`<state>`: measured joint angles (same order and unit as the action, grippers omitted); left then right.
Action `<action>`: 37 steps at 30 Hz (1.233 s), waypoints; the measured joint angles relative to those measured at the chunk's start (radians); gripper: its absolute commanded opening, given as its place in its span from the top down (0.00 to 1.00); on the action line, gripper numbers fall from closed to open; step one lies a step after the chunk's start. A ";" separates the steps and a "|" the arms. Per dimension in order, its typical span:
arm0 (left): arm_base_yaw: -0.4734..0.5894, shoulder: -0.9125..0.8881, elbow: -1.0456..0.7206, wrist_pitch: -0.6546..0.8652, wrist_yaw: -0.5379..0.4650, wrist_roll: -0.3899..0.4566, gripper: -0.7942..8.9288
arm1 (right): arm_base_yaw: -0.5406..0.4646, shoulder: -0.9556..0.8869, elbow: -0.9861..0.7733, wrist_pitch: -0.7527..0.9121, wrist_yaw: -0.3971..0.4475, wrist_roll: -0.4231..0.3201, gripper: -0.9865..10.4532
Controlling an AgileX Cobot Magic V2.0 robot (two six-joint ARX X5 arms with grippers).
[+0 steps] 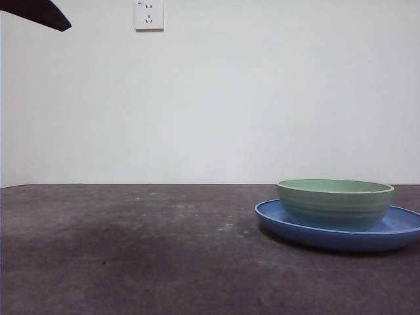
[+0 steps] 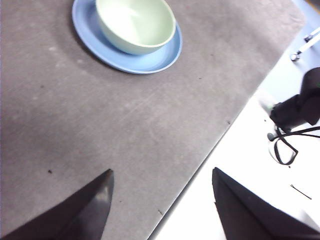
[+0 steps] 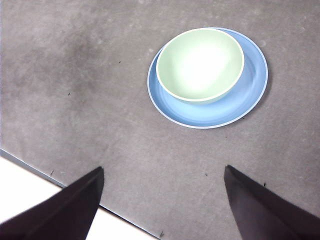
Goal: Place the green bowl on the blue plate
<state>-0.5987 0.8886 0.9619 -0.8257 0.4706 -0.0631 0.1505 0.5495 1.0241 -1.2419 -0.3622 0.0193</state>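
Since the pale mint-green, glossy ridged bowl sits upright inside the wide, shallow, glossy blue plate in the front view, the placing step looks finished, and I judge that nothing more is called for than keeping both arms clear. The pair rests on the dark grey tabletop, and only a black arm tip shows at the upper corner, well apart from the dishes.

From the left wrist, the left gripper hangs high near the tabletop's edge with its fingers spread wide and empty; the bowl stands on the plate, well apart from it.

From the right wrist, the right gripper likewise hovers above bare tabletop, fingers parted, holding nothing. The bowl sits off-centre on the plate, toward one side of its rim.
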 measured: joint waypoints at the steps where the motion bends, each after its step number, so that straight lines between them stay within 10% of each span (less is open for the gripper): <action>1: 0.000 0.000 0.000 0.003 0.001 0.003 0.59 | 0.000 0.000 0.000 0.000 0.000 0.005 0.58; 11: 0.000 0.000 0.000 0.040 0.001 0.013 0.59 | 0.000 0.011 0.000 0.019 0.260 0.116 0.60; 20: 0.000 0.000 0.000 0.040 0.001 0.025 0.59 | -0.007 0.208 -0.070 0.193 0.276 0.143 0.60; 37: 0.000 0.000 0.000 0.029 0.001 0.040 0.59 | -0.256 0.703 -0.079 0.530 -0.031 0.085 0.61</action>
<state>-0.5987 0.8886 0.9619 -0.7967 0.4717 -0.0231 -0.1051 1.2522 0.9451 -0.7116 -0.3927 0.1040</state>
